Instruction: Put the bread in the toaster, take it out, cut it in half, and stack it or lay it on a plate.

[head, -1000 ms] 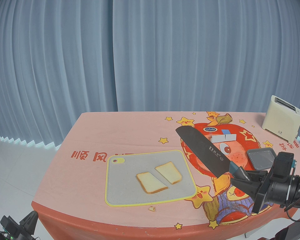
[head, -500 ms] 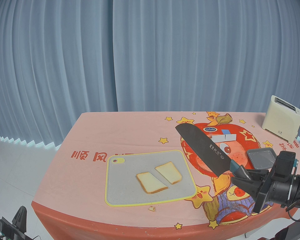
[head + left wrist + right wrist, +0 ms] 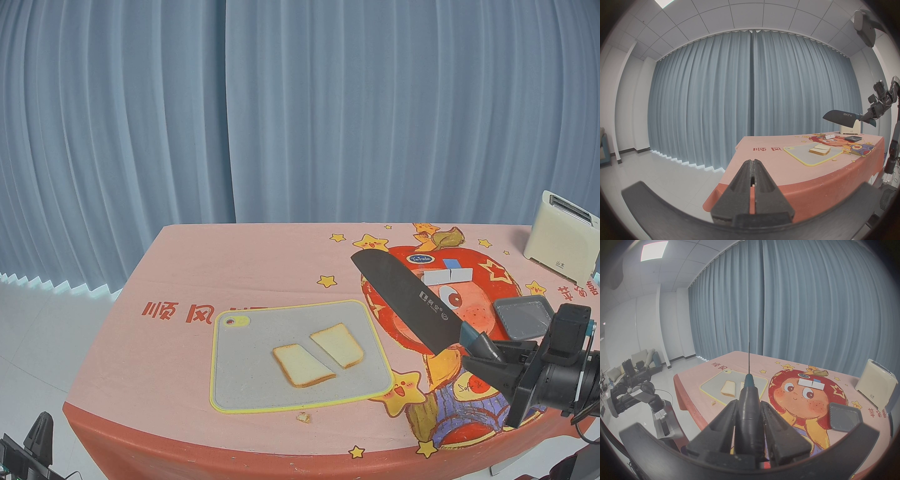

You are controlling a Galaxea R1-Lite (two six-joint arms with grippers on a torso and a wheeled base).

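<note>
since a second earlier the left claw point(image 3: 34, 445) had risen a little off the table's point(image 3: 206, 275) near corner, and the right claw point(image 3: 486, 353) had edged slightly outward with the knife point(image 3: 409, 299).

head view: the bread point(image 3: 303, 365) lay in two halves on the cutting board point(image 3: 250, 375), just beside each other but apart, so the cut looked done. the right claw was clenched on the knife's handle, with the blade raised over the table's right side, well clear of the bread - probably lifted off so the halves could be picked up. a grey plate point(image 3: 524, 315) sat near that claw, with the toaster point(image 3: 562, 237) beyond it.

left wrist view: the left claw point(image 3: 752, 179) was pressed fully closed on nothing, parked off the table - idle, by my reading. far off, the knife point(image 3: 842, 118) hung over the table's right side.

right wrist view: the right claw point(image 3: 749, 404) gripped the knife point(image 3: 748, 387) from both sides, blade edge-on and pointing toward the bread point(image 3: 728, 388). the plate point(image 3: 845, 416) stood bare, so the plating was still to do.
</note>
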